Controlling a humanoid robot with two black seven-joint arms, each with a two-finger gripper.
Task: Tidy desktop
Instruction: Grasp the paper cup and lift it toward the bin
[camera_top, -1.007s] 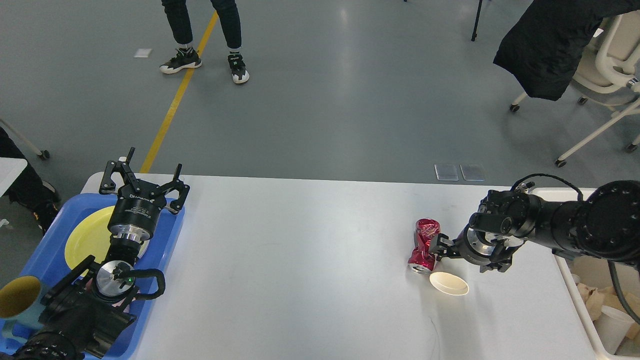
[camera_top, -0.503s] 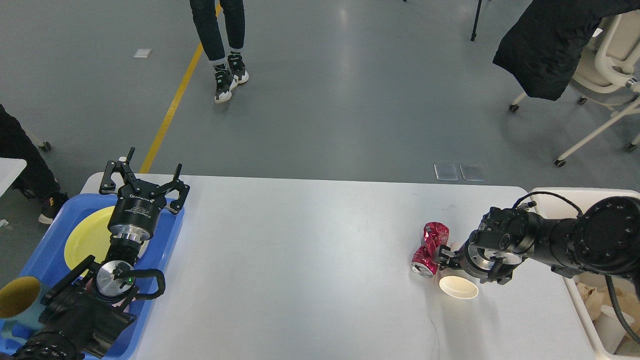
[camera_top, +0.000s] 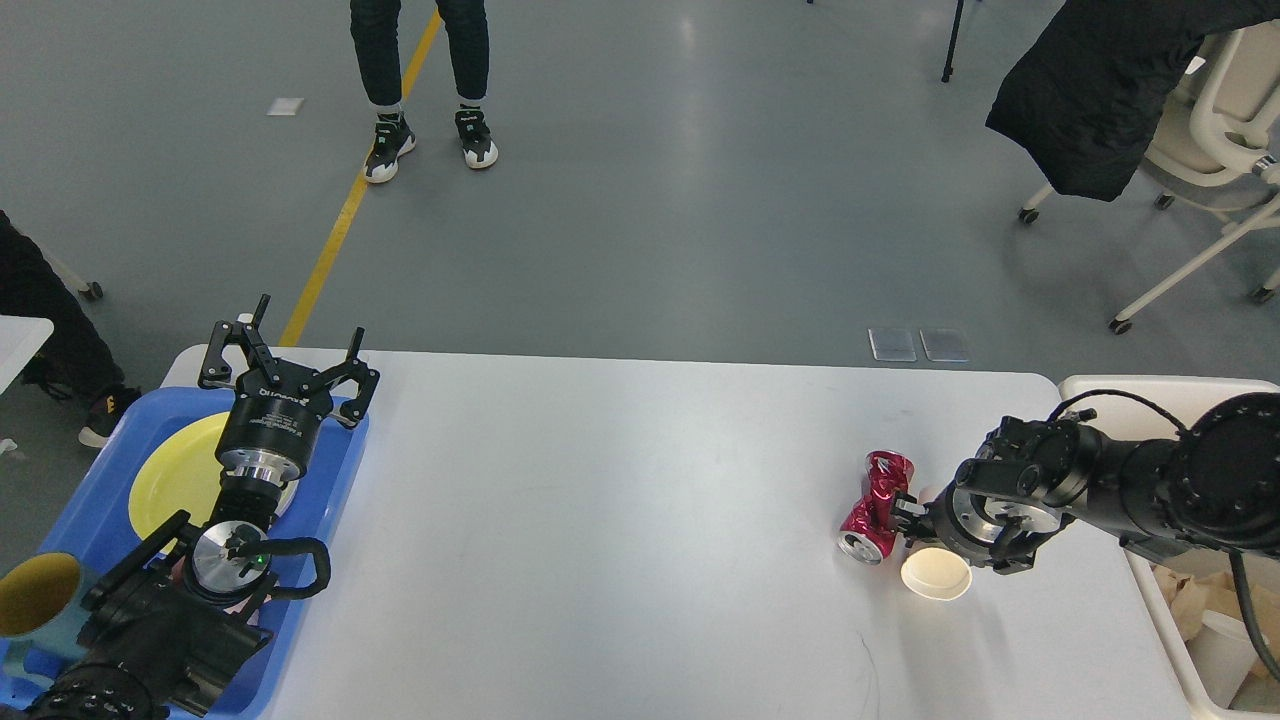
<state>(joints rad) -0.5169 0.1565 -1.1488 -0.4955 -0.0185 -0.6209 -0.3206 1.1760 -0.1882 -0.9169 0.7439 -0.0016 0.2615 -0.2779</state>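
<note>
Desktop (camera_top: 620, 520): large matte white slab, rounded corners, fills lower frame from 9 to 3 o'clock; faint scuffs near front edge. Right gripper (camera_top: 905, 508) closing on white paper cup, crushed red can (camera_top: 876, 505) lying on surface, not held. White paper cup (camera_top: 936, 575) just beside can at its 4 o'clock. Left gripper (camera_top: 285, 345) spread wide, holding nothing, above blue tray (camera_top: 90, 510) with yellow plate (camera_top: 180, 470). Cream bin (camera_top: 1190, 640) at 3 o'clock edge.
</note>
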